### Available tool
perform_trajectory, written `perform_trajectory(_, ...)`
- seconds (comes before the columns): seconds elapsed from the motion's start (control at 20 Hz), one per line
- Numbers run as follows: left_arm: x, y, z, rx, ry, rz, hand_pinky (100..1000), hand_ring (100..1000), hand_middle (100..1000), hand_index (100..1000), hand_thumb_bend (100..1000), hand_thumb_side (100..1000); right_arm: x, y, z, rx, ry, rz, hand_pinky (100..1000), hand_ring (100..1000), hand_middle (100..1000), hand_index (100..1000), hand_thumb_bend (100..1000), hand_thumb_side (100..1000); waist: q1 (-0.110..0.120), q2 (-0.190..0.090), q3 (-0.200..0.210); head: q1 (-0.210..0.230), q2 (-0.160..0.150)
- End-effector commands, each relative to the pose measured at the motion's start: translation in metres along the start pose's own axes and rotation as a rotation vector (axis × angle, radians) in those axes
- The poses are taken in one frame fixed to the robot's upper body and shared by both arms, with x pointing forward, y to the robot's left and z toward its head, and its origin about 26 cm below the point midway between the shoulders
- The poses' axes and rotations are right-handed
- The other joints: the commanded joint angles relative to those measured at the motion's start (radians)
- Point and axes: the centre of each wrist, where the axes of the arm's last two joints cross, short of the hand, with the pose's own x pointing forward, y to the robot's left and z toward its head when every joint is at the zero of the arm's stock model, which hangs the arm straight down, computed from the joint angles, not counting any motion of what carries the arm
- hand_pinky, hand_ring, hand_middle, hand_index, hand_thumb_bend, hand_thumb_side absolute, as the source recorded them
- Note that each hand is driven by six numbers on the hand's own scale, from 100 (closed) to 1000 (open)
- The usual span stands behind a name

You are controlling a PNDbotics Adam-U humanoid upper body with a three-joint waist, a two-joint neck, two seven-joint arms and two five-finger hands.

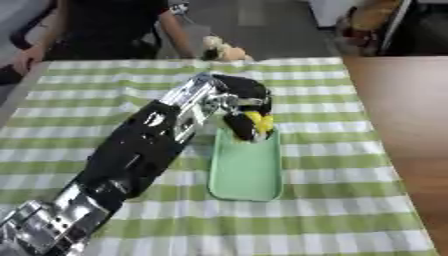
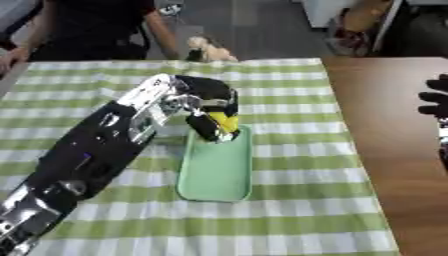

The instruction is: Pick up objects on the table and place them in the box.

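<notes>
A shallow light-green box [image 1: 247, 175] lies on the green-and-white checked cloth near the middle of the table. My left arm comes in from the lower left, and my left hand [image 1: 243, 100] hangs over the box's far end with its fingers curled down round a small yellow object [image 1: 259, 122]. The object sits just above the box's far rim. My right hand [image 2: 435, 97] shows only at the right edge of the right eye view, over the brown table, fingers relaxed and holding nothing.
A small tan and dark object [image 1: 223, 51] sits at the far edge of the cloth. A bare brown tabletop [image 1: 402, 125] adjoins the cloth on the right. Dark bags or chairs stand beyond the far right corner.
</notes>
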Motion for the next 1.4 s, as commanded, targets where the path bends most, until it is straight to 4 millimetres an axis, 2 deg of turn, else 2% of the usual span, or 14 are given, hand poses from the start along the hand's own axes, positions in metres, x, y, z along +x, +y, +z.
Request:
perform_trajectory(0.05,-0.0005,0.0071,0.0023,0.010,-0.004,-0.018,100,100,100,146,100,486,0.0073,-0.0048,-0.0081,-0.001,-0.038,0.011,694,756,780,892,100,797,-0.003,-0.011,0.002,0.009,-0.012)
perform_trajectory(0.4,0.0004,0.0038,0.0009,0.003,-0.011,-0.011,100,100,100,150,100,483,0.0073,-0.0049,-0.0082,0.001,-0.038,0.011,694,756,780,892,100,797,-0.004,-0.011,0.004,0.010,-0.012)
perform_trajectory(0.55,0.0008,0.0039,0.0010,0.010,-0.016,-0.008,100,100,105,181,100,417,0.0071,-0.0048,-0.0080,0.002,-0.037,0.011,694,756,780,893,100,797,-0.004,-0.011,0.004,0.012,-0.012)
perform_trajectory(0.7,0.0022,0.0045,0.0007,0.028,-0.036,0.001,100,100,179,231,100,381,0.0072,-0.0047,-0.0081,0.002,-0.038,0.011,694,756,780,893,100,797,-0.004,-0.011,0.004,0.012,-0.013)
perform_trajectory(0.8,0.0046,0.0058,0.0006,0.045,-0.062,0.001,127,228,333,374,100,479,0.0072,-0.0049,-0.0082,0.001,-0.038,0.011,695,756,780,893,100,797,-0.004,-0.010,0.004,0.013,-0.013)
perform_trajectory(0.85,0.0061,0.0056,0.0001,0.047,-0.082,0.000,300,332,432,448,272,581,0.0072,-0.0048,-0.0081,0.002,-0.038,0.011,695,756,780,893,100,797,-0.004,-0.010,0.004,0.013,-0.012)
perform_trajectory(0.9,0.0068,0.0054,0.0001,0.046,-0.102,0.001,340,360,453,466,359,609,0.0071,-0.0048,-0.0081,0.002,-0.038,0.011,695,756,780,893,100,797,-0.004,-0.010,0.004,0.013,-0.012)
perform_trajectory(0.95,0.0074,0.0056,0.0002,0.045,-0.120,-0.001,429,475,531,575,590,679,0.0071,-0.0048,-0.0080,0.002,-0.038,0.011,695,756,780,893,100,797,-0.004,-0.010,0.004,0.013,-0.012)
perform_trajectory(1.0,0.0078,0.0061,0.0007,0.046,-0.135,-0.002,429,475,531,575,590,679,0.0071,-0.0048,-0.0080,0.002,-0.037,0.011,695,756,780,893,100,797,-0.004,-0.010,0.004,0.012,-0.012)
perform_trajectory(1.05,0.0078,0.0066,0.0013,0.047,-0.146,-0.002,494,551,595,631,747,730,0.0070,-0.0049,-0.0079,0.002,-0.037,0.011,695,756,780,893,100,797,-0.004,-0.010,0.004,0.012,-0.012)
perform_trajectory(1.1,0.0078,0.0069,0.0019,0.050,-0.154,-0.002,491,545,589,623,737,727,0.0070,-0.0049,-0.0078,0.002,-0.037,0.012,695,756,780,893,100,797,-0.004,-0.010,0.005,0.012,-0.012)
perform_trajectory(1.15,0.0076,0.0070,0.0023,0.049,-0.158,-0.002,528,604,652,682,817,757,0.0070,-0.0050,-0.0078,0.002,-0.037,0.012,695,756,780,893,100,797,-0.004,-0.010,0.005,0.012,-0.013)
perform_trajectory(1.25,0.0072,0.0067,0.0027,0.048,-0.164,0.001,545,623,678,705,846,776,0.0069,-0.0051,-0.0077,0.001,-0.036,0.012,695,756,780,893,100,797,-0.004,-0.010,0.005,0.012,-0.013)
perform_trajectory(1.4,0.0070,0.0072,0.0032,0.047,-0.168,0.002,561,632,684,706,841,778,0.0068,-0.0051,-0.0076,0.001,-0.036,0.012,695,756,780,893,100,797,-0.004,-0.010,0.006,0.012,-0.013)
